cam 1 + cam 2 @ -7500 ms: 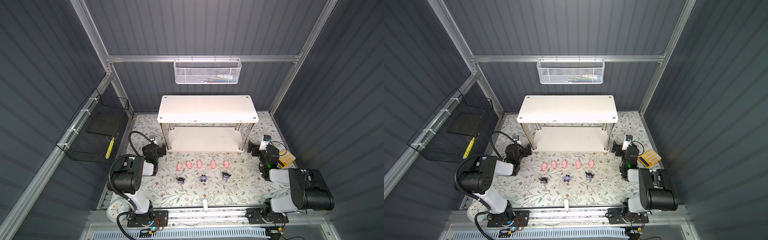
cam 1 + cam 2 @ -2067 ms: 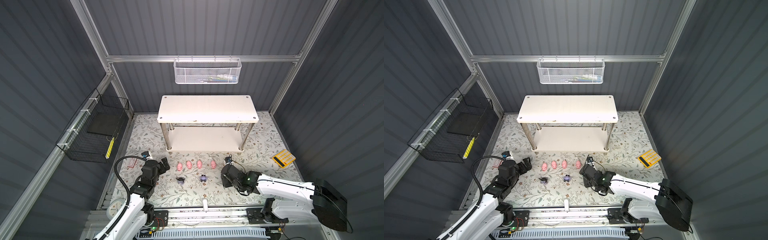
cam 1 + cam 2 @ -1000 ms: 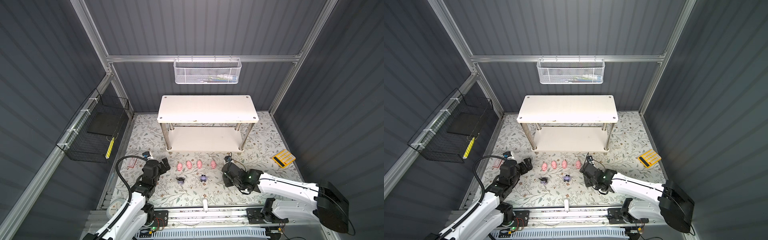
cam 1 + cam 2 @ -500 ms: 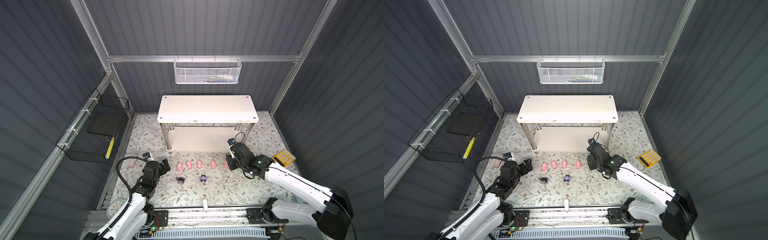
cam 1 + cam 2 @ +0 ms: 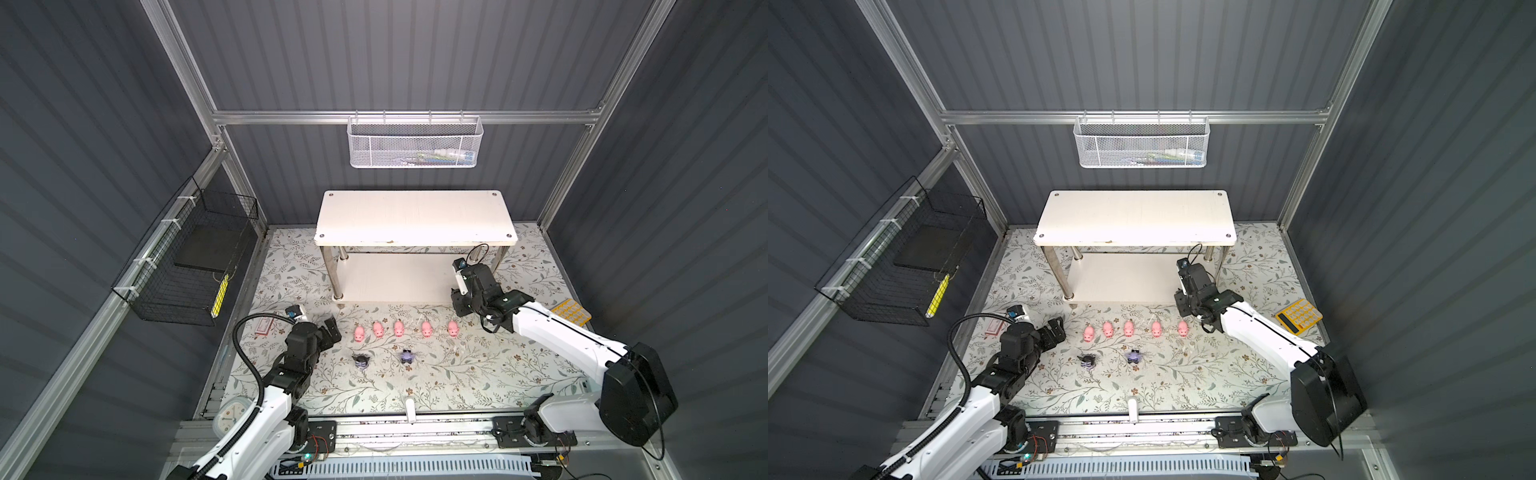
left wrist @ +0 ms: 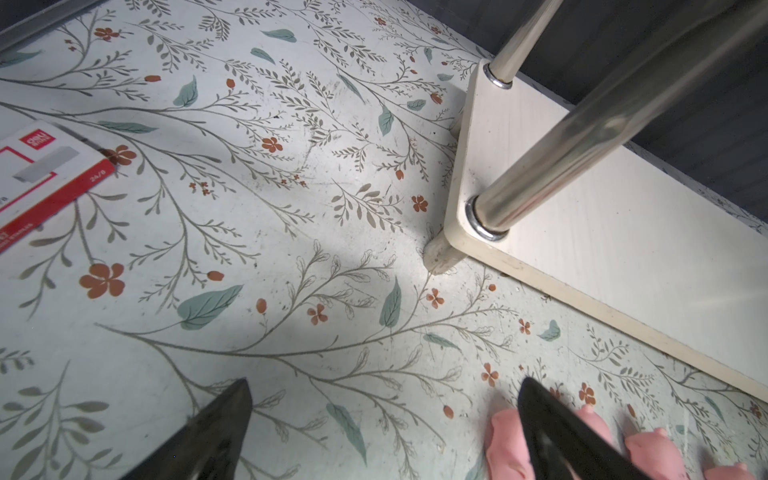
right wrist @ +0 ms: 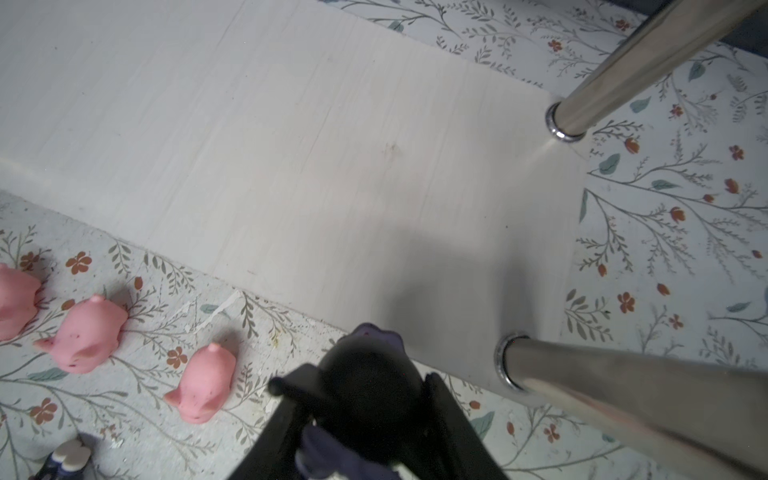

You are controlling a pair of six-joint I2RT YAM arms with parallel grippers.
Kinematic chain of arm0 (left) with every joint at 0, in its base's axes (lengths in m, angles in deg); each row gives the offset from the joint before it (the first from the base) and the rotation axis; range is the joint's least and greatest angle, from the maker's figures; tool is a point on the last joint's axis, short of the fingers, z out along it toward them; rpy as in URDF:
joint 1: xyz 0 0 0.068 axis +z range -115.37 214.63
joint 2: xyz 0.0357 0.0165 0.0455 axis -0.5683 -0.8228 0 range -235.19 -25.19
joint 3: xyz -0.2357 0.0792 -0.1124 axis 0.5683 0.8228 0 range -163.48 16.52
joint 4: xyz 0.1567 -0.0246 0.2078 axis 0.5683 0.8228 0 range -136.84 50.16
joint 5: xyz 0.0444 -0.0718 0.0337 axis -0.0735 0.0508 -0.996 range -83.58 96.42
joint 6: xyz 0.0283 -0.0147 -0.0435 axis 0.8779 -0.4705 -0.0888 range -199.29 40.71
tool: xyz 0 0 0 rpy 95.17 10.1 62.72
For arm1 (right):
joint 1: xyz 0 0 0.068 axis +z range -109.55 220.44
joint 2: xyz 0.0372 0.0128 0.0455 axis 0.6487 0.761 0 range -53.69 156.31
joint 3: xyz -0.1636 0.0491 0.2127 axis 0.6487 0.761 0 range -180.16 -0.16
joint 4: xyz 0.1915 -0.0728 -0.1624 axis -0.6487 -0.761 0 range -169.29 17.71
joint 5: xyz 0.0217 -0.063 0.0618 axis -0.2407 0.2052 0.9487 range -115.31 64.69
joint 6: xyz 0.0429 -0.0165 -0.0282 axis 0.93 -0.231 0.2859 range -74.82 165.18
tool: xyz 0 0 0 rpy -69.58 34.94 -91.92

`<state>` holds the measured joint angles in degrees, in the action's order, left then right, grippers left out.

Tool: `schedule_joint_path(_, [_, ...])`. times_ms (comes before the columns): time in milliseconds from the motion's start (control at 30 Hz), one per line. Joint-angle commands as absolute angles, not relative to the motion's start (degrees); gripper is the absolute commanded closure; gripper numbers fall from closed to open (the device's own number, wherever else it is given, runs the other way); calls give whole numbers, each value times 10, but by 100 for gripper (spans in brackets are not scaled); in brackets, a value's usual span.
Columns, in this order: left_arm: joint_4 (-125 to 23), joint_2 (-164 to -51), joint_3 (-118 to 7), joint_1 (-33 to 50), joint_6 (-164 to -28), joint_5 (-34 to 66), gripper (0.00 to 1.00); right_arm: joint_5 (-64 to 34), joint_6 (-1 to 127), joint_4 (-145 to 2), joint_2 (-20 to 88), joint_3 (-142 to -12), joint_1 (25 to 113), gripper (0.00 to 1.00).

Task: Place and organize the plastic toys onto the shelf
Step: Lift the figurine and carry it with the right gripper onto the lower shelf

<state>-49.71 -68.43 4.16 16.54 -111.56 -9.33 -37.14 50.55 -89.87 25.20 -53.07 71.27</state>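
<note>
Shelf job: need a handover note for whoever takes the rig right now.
Left tool: open, holding nothing, low over the mat next to the leftmost pig.
Right tool: shut on a dark eared figure, at the right end of the shelf's lower board, front edge.
On the mat: five pink pigs in a row, two dark figures nearer the robot.
Done: no toy on the shelf yet.
To do: set down the held figure, then the other seven.
</note>
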Motion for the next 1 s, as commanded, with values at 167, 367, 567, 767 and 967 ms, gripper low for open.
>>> schedule_joint_path(167, [-511,-683,52,162,-1122,-87,0,-374,471,-848,294,-560,686,71])
schedule_joint_path(367, [-514,-681,54,162,-1120,-87,0,-359,468,-842,312,-569,663,71])
schedule_joint_path(567, [-513,-680,56,162,-1121,-89,0,-340,462,-840,338,-580,653,71])
schedule_joint_path(767, [-512,-679,56,162,-1120,-89,0,-327,463,-841,357,-588,648,71])
schedule_joint_path(967, [-516,-683,56,162,-1120,-90,0,-323,462,-842,367,-594,643,71])
